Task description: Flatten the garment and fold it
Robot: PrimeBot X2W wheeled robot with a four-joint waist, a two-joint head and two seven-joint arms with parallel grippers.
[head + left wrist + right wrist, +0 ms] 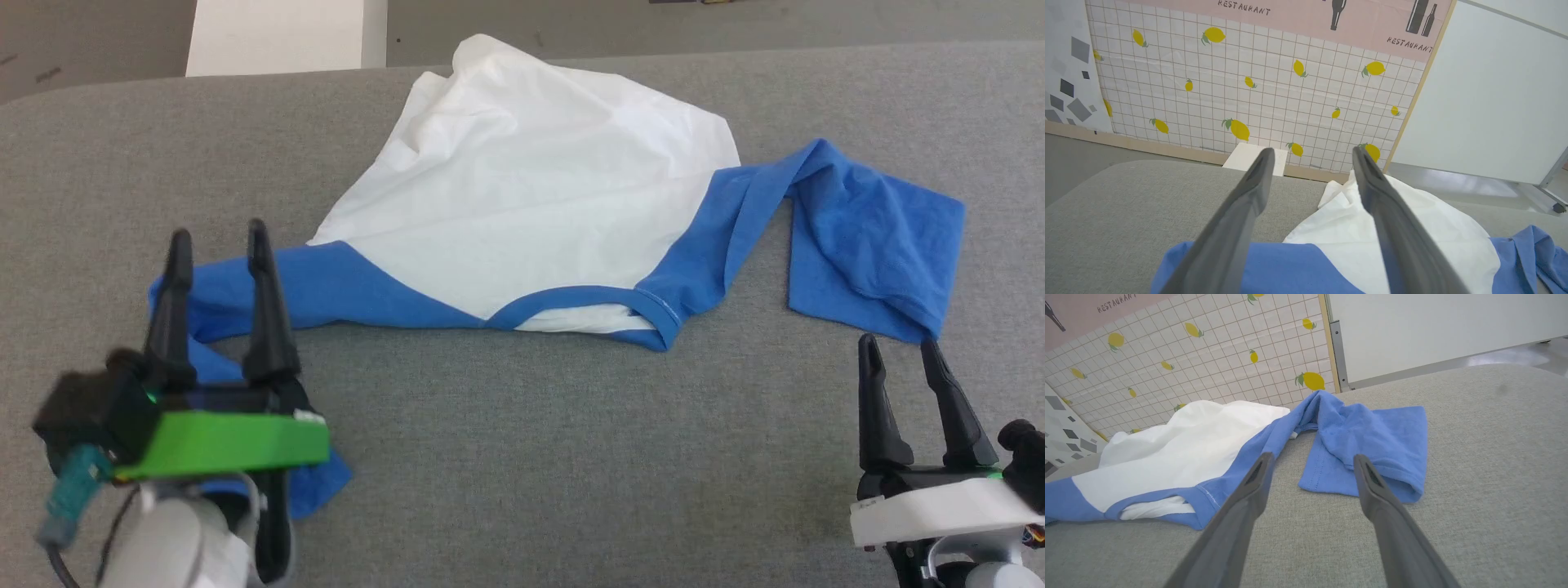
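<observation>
The left tool (219, 233) stands wide with nothing between its fingers, poised over one blue sleeve (351, 294) of the shirt (522, 188), which lies crumpled on the grey bench (522, 457). The white body spreads ahead and to the right of that tool, with the collar (571, 296) nearest the robot. The other sleeve (873, 237) lies folded just ahead of the right tool (898, 341), also wide and empty.

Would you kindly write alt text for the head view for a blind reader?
A white shirt with blue sleeves lies rumpled on a grey fabric surface, neckline toward the robot, the sleeve on the robot's right doubled back. The left gripper is open over the other sleeve; the right gripper is open beside the doubled sleeve.
</observation>
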